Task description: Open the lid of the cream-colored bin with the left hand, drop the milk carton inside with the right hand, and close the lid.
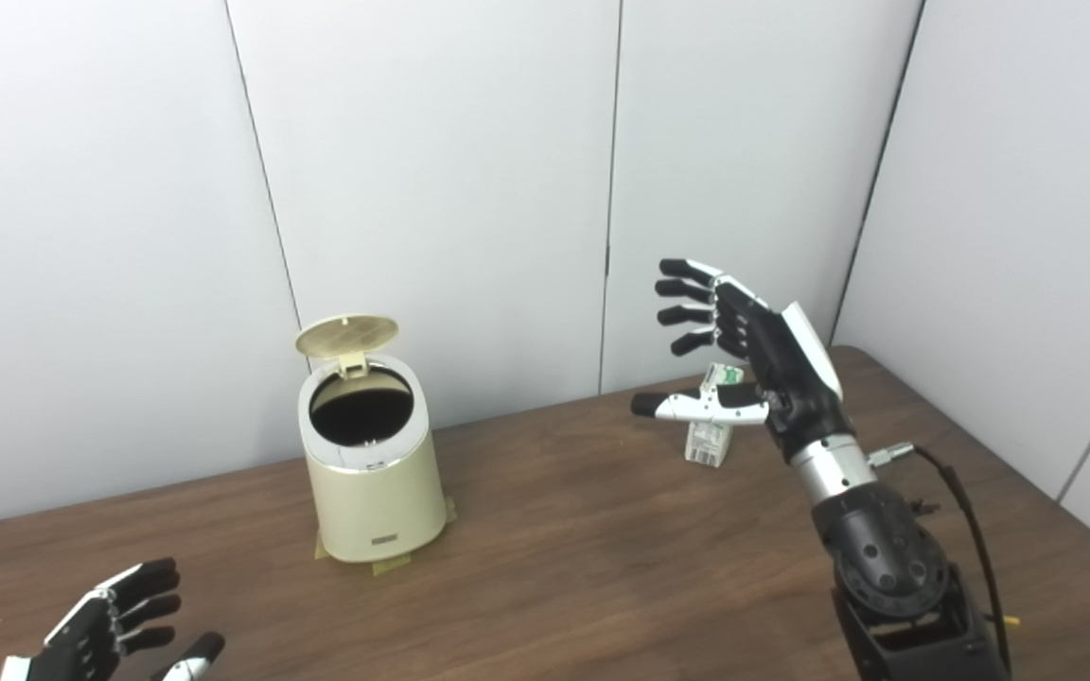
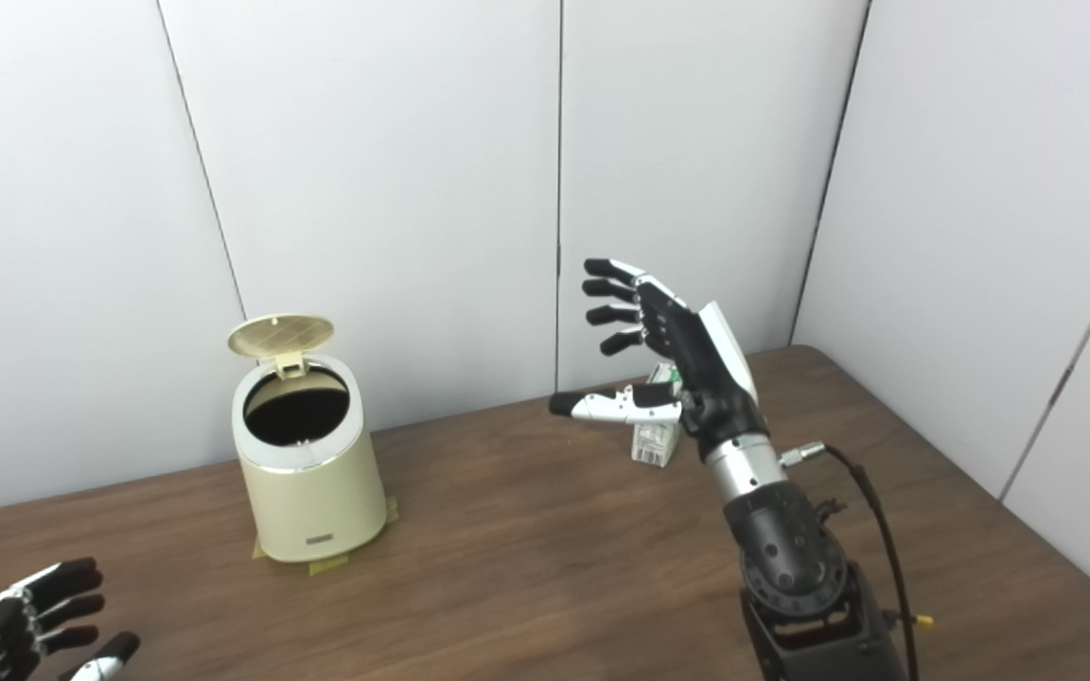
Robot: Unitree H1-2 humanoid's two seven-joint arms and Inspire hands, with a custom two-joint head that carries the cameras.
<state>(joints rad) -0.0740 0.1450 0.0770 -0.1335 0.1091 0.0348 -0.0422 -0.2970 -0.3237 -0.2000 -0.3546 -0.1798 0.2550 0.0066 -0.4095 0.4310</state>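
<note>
One bin (image 1: pixel 373 473), lid (image 1: pixel 347 335) up | one milk carton (image 1: pixel 708 443) | left robot hand (image 1: pixel 105 629), right robot hand (image 1: pixel 753 355): spread, empty

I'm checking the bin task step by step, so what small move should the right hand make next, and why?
Probably lower the open right hand beside the milk carton. The bin already has its lid up, the carton stands on the table, and the hand is open but still too high to grasp it. The left hand waits, open, near the table's front edge.

Lab test booth: plain white wall panels (image 1: pixel 431 189) enclosing bare wooden table (image 1: pixel 583 549), no furnishings.
</note>
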